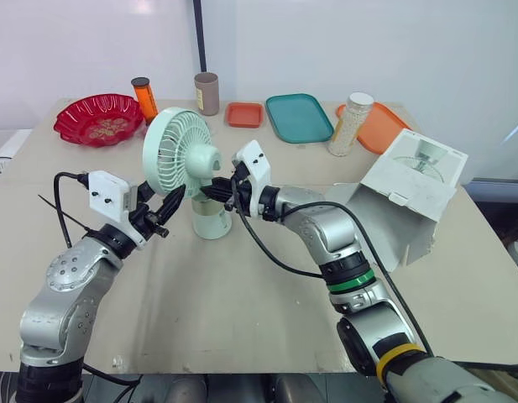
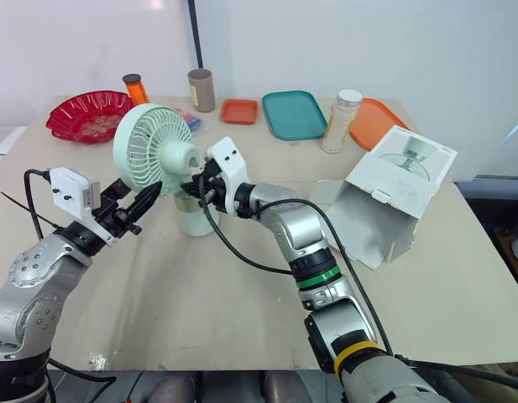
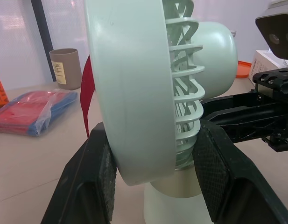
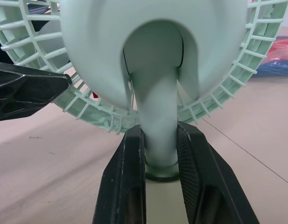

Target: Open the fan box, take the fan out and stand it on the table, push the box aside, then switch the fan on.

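A: Where is the left gripper [image 1: 173, 201]?

B: Its jaws are clamped on the lower edge of the fan [image 1: 176, 151], one pad [image 3: 105, 175] on the front of the cage and one on the back.

A: And the fan itself?

B: It is upright in the middle of the table [image 1: 242, 302]. The base [image 1: 211, 222] looks to be down on the surface, though I can't see the contact clearly.

A: The right gripper [image 1: 212, 191]?

B: Its jaws are narrow and closed round the neck, just under the head.

A: So what makes a good release?

B: I'd make sure the base sits flat. Then open the left jaws first, because a grip that high on the fan could tip it. The right gripper can steady the neck until the fan stands alone, then open straight and back off without dragging it.

A: The box [image 1: 410, 189]?

B: It lies open to the right, well apart, with room to be pushed further away.
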`<state>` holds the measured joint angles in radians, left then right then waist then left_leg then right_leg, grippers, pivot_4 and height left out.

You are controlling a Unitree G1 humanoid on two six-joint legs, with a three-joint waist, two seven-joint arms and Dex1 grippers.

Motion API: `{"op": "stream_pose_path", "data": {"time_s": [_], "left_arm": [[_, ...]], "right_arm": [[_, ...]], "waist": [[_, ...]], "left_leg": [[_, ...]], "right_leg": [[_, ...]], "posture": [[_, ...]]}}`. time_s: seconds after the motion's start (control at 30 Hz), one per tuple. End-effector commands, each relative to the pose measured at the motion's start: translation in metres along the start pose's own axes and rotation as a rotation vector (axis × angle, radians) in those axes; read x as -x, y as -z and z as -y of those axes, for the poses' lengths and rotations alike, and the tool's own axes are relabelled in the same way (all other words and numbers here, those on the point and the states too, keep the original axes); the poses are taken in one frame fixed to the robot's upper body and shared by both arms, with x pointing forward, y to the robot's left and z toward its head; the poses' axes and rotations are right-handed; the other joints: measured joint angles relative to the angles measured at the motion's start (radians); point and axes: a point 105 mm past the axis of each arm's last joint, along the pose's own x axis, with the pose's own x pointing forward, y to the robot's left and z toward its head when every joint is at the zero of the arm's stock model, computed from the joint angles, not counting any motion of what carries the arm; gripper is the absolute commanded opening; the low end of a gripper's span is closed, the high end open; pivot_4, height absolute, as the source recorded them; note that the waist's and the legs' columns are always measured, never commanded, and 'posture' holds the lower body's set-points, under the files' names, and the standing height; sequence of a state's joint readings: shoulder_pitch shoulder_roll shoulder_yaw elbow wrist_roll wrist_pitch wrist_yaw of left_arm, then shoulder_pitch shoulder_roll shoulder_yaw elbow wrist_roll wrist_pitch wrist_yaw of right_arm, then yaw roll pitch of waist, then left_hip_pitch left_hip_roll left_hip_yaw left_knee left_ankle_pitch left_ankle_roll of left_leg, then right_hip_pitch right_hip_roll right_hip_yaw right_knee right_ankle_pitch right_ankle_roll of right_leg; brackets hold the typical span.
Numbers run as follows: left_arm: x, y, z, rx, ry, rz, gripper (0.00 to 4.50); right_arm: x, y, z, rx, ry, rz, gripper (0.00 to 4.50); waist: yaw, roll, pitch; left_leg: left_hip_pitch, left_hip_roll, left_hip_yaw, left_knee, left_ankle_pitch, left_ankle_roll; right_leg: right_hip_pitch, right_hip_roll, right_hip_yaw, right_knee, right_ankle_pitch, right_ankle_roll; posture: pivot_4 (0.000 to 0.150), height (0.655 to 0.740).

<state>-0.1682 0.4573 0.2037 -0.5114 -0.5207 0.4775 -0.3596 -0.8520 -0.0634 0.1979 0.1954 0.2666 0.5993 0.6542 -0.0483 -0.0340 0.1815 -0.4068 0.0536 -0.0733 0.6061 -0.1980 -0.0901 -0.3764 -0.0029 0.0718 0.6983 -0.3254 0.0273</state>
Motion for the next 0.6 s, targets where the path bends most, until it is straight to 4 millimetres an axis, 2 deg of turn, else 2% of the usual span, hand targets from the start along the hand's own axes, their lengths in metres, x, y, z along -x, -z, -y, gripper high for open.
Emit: {"op": "stream_pose_path", "data": {"time_s": [0.03,0.13,0.2,0.33,0.37,0.47,0.6], "left_arm": [[0.003,-0.015,0.003,-0.031,0.008,0.063,1.86],[0.005,-0.013,0.005,-0.019,0.03,0.047,1.86],[0.006,-0.012,0.005,0.017,0.04,0.046,2.88],[0.009,-0.014,0.007,0.018,0.066,0.039,4.31],[0.011,-0.016,0.006,0.01,0.068,0.042,4.46],[0.018,-0.021,-0.002,-0.008,0.053,0.049,4.46],[0.038,-0.029,-0.018,-0.028,0.036,0.022,4.46]], "right_arm": [[-0.004,-0.016,-0.009,0.037,-0.043,0.05,0.35],[-0.004,-0.016,-0.009,0.038,-0.045,0.049,0.35],[-0.004,-0.016,-0.009,0.04,-0.047,0.049,0.35],[-0.004,-0.017,-0.008,0.038,-0.045,0.052,0.35],[-0.004,-0.017,-0.008,0.037,-0.041,0.053,0.35],[-0.004,-0.019,-0.006,0.023,-0.033,0.06,0.35],[-0.002,-0.026,-0.005,0.013,-0.038,0.086,0.35]], "waist": [[0.0,0.0,0.0],[0.0,0.0,0.0],[0.0,0.0,0.0],[0.0,0.0,0.0],[-0.001,0.0,0.0],[-0.003,0.0,0.0],[-0.004,0.0,0.0]], "left_leg": [[0.0,0.0,0.0,0.0,0.0,0.0],[0.0,0.0,0.0,0.0,0.0,0.0],[0.0,0.0,0.0,0.0,0.0,0.0],[0.0,0.0,0.0,0.0,0.0,0.0],[0.0,0.0,0.0,0.0,0.0,0.0],[0.0,0.0,0.0,0.0,0.0,0.0],[0.0,0.0,0.0,0.0,0.0,0.0]], "right_leg": [[0.0,0.0,0.0,0.0,0.0,0.0],[0.0,0.0,0.0,0.0,0.0,0.0],[0.0,0.0,0.0,0.0,0.0,0.0],[0.0,0.0,0.0,0.0,0.0,0.0],[0.0,0.0,0.0,0.0,0.0,0.0],[0.0,0.0,0.0,0.0,0.0,0.0],[0.0,0.0,0.0,0.0,0.0,0.0]], "posture": [[0.15,0.74],[0.15,0.74],[0.15,0.74],[0.15,0.74],[0.15,0.74],[0.15,0.74],[0.15,0.74]]}}
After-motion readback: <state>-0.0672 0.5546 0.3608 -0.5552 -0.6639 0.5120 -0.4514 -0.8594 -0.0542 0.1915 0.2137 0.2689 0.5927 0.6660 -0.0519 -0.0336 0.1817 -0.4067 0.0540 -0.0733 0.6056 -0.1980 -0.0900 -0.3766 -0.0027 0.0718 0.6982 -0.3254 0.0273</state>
